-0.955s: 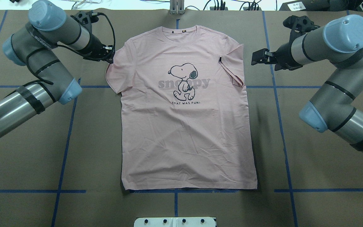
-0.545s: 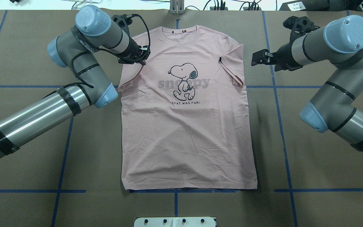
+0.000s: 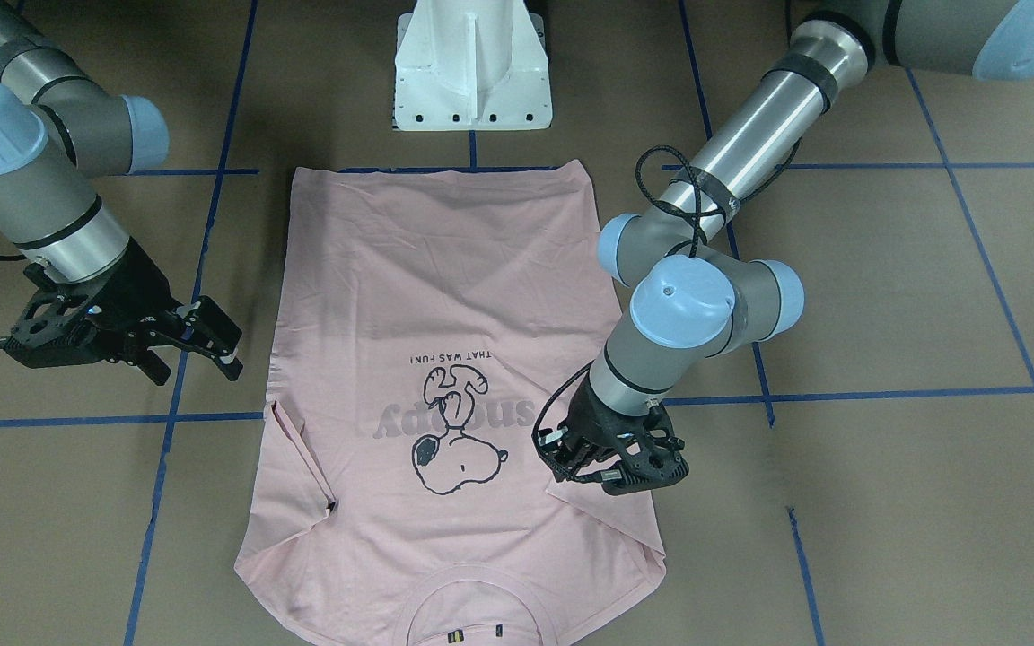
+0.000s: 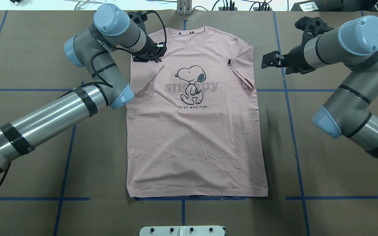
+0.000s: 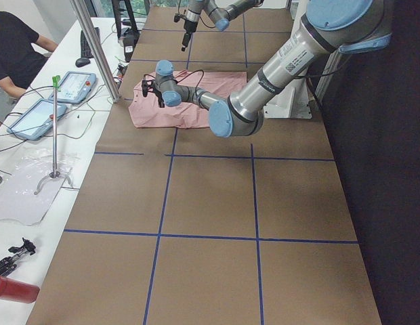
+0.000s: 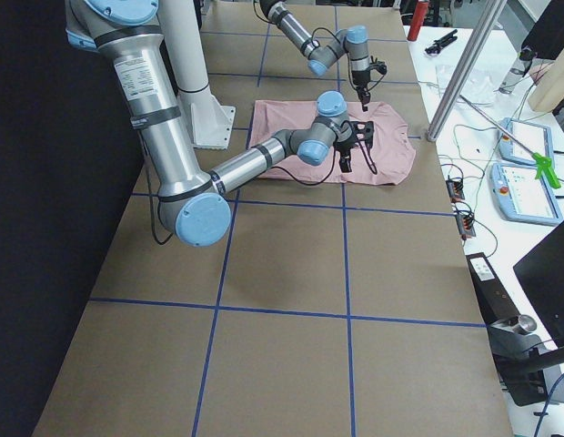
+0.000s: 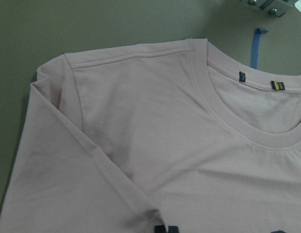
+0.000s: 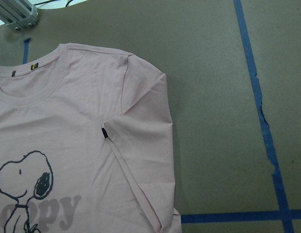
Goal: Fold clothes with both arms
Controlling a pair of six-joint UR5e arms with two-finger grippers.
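The soft, lightly creased pale pink T-shirt [image 4: 195,141] lies flat and print-up mid-table on brown paper [image 4: 21,65] gridded with blue tape [image 4: 28,198]. The left gripper [image 4: 149,56] hangs at eleven o'clock of the dog print [image 4: 191,83], apparently touching the in-folded sleeve [image 4: 143,82]. I cannot tell its grip. The right gripper [image 4: 265,60], fingers apart, hovers off the cloth at two o'clock.

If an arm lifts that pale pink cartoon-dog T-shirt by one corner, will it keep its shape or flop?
Probably flop: the pale pink T-shirt lies flat with fine wrinkles, and one sleeve is creased over its body, so it likely drapes. It looks thin, so probably light. Pushed across the brown table covering, it would likely bunch rather than slide whole.
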